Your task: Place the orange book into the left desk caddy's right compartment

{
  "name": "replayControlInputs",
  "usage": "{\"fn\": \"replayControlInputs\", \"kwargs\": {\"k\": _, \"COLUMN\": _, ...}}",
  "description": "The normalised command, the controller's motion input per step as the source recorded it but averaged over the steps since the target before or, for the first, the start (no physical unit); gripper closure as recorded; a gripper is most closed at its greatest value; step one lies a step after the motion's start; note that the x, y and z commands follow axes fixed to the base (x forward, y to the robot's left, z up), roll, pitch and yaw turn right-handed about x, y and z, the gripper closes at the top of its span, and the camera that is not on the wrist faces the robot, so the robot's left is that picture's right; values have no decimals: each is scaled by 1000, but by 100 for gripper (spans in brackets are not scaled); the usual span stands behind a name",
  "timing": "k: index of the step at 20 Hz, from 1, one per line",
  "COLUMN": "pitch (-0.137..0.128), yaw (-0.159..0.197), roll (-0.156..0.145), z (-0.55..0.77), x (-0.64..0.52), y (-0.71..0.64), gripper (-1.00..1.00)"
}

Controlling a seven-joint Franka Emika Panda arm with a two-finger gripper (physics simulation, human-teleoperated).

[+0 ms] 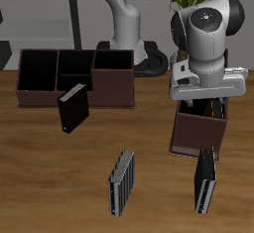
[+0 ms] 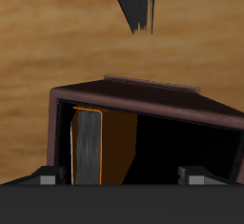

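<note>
The orange book (image 2: 112,144) stands upright inside the left desk caddy (image 2: 143,96), its dark grey edge (image 2: 86,150) facing the wrist camera and close against one side wall. It sits in the section behind the caddy's end wall; I cannot tell which compartment that is. My gripper (image 2: 122,178) hovers above it, open, its fingertips (image 2: 48,177) spread wide and touching nothing. In the exterior view the hand (image 1: 204,78) hangs over the caddy (image 1: 196,136) and hides most of the book.
A second brown caddy (image 1: 111,76) stands farther back, with a black book (image 1: 72,109) standing upright in front of it. Two grey striped books (image 1: 121,182) (image 1: 205,178) stand near the table's front edge; one (image 2: 136,4) is just beyond the caddy's end wall.
</note>
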Motion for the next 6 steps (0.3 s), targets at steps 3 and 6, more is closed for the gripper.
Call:
{"fn": "replayControlInputs", "kwargs": {"k": 3, "pitch": -27, "yaw": 6, "roll": 23, "z": 121, "x": -148, "y": 40, "gripper": -100}}
{"fn": "replayControlInputs", "kwargs": {"k": 6, "pitch": -14, "yaw": 21, "roll": 7, "z": 97, "x": -102, "y": -21, "gripper": -100}}
